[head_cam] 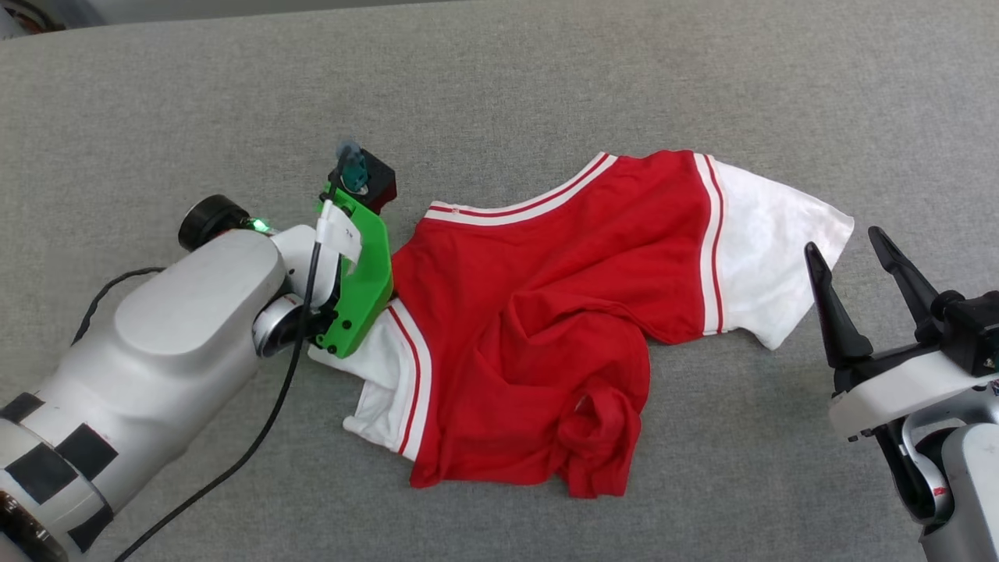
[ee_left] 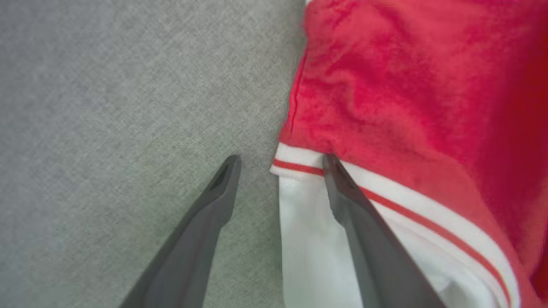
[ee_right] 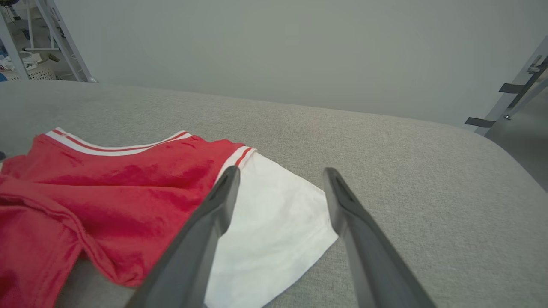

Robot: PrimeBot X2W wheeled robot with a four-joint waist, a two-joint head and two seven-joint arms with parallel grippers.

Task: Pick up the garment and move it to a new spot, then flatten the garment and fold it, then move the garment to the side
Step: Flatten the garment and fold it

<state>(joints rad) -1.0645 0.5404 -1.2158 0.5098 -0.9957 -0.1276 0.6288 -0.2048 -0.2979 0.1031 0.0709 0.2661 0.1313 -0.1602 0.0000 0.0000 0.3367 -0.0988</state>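
Both stand wide open and empty: left claw [ee_left: 281,159] at the T-shirt [head_cam: 538,312] edge's nine o'clock, fingers hidden beneath a green mount [head_cam: 363,273] from the head, astride the striped sleeve seam; right claw [head_cam: 844,240] at three. Thin red fabric lies rumpled on the grey woven table [head_cam: 546,78], hem bunched at six.

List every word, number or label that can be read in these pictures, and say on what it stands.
No text is readable here.
Small white paper tag on the green plastic bracket: dark marks, too small to read.
Small red sticker on the silver right wrist joint: too blurred to read.
Bright red thin-fabric T-shirt with white sleeves: no print visible.
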